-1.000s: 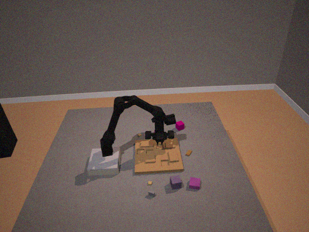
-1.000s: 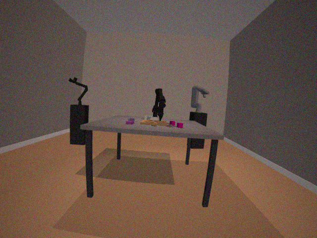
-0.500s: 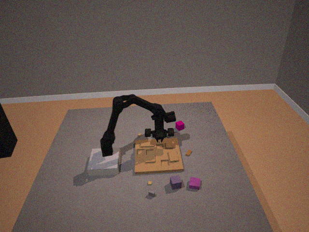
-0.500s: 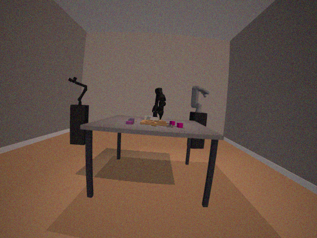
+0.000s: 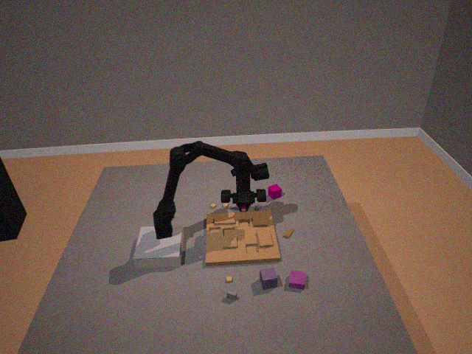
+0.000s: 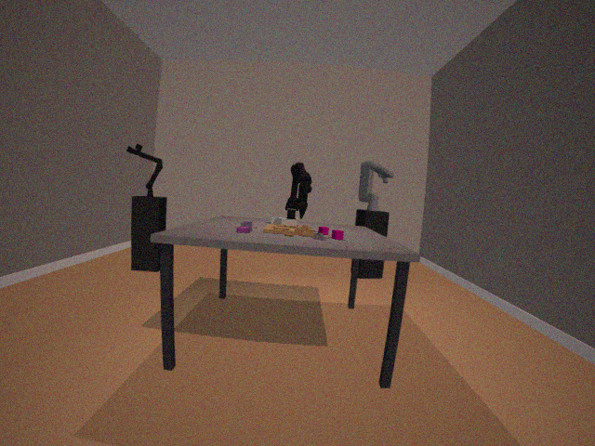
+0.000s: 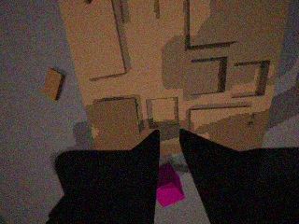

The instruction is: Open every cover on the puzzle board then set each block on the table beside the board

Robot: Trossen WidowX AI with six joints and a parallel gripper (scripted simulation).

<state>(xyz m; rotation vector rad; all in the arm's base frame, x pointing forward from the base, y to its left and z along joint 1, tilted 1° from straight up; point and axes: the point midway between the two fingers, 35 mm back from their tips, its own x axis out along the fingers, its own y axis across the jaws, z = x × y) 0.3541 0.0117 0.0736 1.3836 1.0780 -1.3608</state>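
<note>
The wooden puzzle board [image 5: 219,257] [image 7: 146,56] lies mid-table. Its back right cover [image 5: 262,218] [image 7: 114,117] and its large right cover [image 5: 265,238] [image 7: 93,42] show as raised plates. A square well [image 5: 243,224] [image 7: 163,109] stands open with no block visible in it. My gripper [image 5: 243,209] [image 7: 168,133] points down over the board's back edge, just behind that well. It holds no block; a gap shows between the dark fingers. Small tan blocks [image 5: 212,206] [image 5: 228,279] lie on the table behind and in front of the board.
A white box [image 5: 158,249] stands left of the board. Purple blocks [image 5: 268,278] [image 5: 297,279] are at the front right. A magenta cube [image 5: 274,191] is behind the board; another magenta block [image 7: 169,189] shows beyond my fingers. An orange-brown piece [image 5: 288,233] [image 7: 53,84] lies right of the board.
</note>
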